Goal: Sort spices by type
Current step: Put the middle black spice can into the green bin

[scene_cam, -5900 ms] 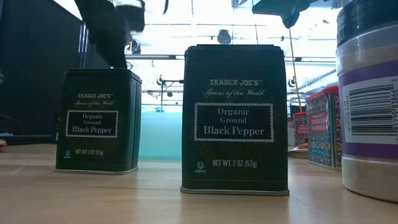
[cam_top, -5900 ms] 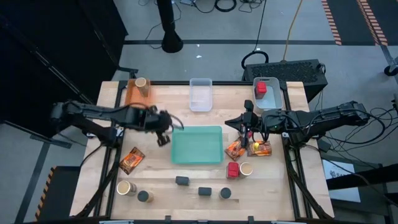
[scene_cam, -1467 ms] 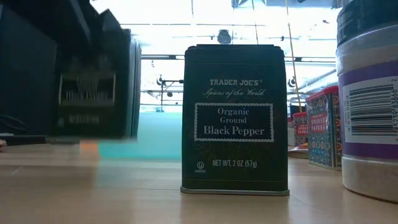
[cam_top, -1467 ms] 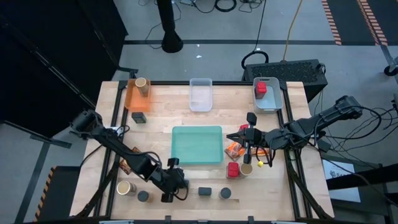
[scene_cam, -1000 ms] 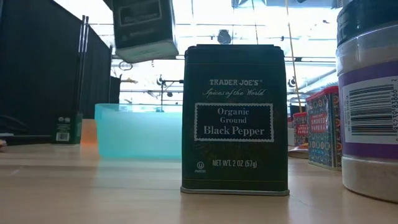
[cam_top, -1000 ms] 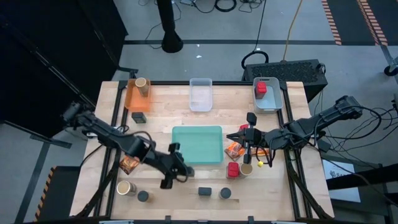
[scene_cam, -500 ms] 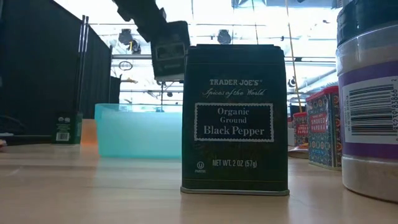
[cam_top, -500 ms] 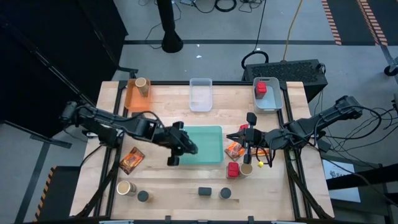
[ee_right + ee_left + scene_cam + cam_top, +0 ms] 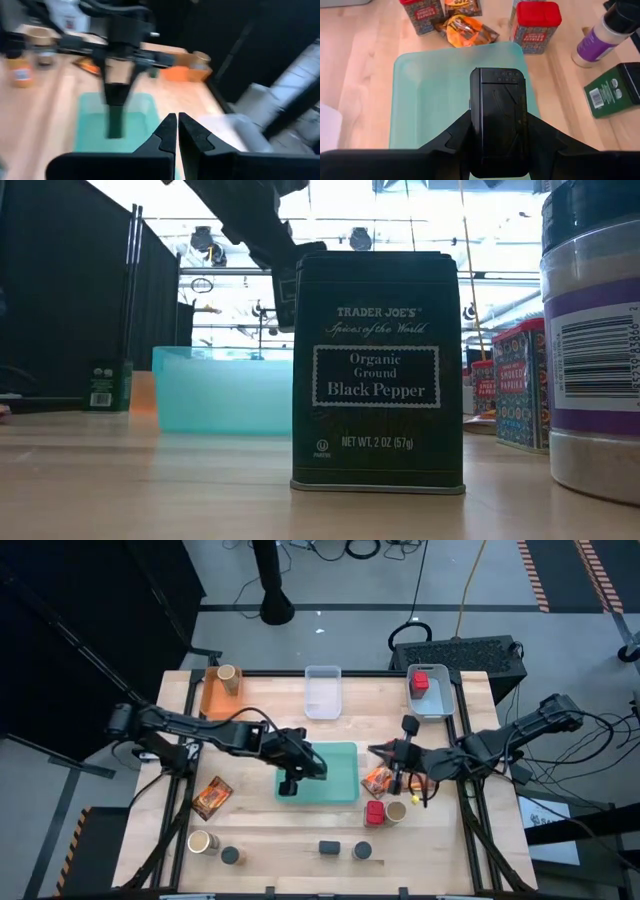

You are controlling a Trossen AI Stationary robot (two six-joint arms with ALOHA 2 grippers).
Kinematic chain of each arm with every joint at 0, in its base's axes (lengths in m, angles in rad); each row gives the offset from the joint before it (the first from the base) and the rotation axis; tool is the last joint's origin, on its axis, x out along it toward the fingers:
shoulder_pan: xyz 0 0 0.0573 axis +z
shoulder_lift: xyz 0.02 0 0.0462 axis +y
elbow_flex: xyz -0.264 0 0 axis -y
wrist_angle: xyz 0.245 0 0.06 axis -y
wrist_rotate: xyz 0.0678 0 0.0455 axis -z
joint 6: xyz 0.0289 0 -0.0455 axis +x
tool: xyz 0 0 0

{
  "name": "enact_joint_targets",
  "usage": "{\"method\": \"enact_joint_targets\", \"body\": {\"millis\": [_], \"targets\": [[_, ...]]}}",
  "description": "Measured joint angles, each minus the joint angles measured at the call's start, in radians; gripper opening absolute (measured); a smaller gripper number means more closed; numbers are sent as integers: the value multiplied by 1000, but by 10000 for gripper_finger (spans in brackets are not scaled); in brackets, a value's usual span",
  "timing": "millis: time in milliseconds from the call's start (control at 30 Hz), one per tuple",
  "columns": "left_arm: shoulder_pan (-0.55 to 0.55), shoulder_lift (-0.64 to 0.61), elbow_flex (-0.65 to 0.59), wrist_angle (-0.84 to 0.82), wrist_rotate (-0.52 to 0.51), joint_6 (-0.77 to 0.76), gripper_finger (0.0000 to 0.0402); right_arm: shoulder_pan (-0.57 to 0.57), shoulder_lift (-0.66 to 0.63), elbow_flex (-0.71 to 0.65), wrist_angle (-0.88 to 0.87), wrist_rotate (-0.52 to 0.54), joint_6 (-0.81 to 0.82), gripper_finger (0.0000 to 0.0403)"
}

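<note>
Fig.: transport step. I hold a black pepper tin [image 9: 498,120] clamped in the left gripper [image 9: 292,776], hovering over the teal tray [image 9: 340,755], w/ the tin upright and, I judge, not yet touching down. Right gripper [image 9: 392,759], fingers pressed together and empty, moves high above the orange-red packets [image 9: 377,781]. Next, prob.: lower the tin, release, then fetch another tin [image 9: 328,848] at the table's near edge.

A light wooden surface [image 9: 260,710] stands on a grey floor [image 9: 330,580] strewn with cables [image 9: 365,548]; bright ceiling lights [image 9: 400,200] glow beyond, black curtains [image 9: 60,300] alongside.
</note>
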Motion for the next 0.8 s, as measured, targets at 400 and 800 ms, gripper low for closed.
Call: {"method": "enact_joint_targets", "body": {"millis": [400, 800], "targets": [[31, 61, 0, 48, -25, 29, 132, -130, -3, 0, -157, 99, 119, 0], [48, 110, 103, -25, -46, 97, 132, -200, -3, 0, -211, 88, 152, 0]]}}
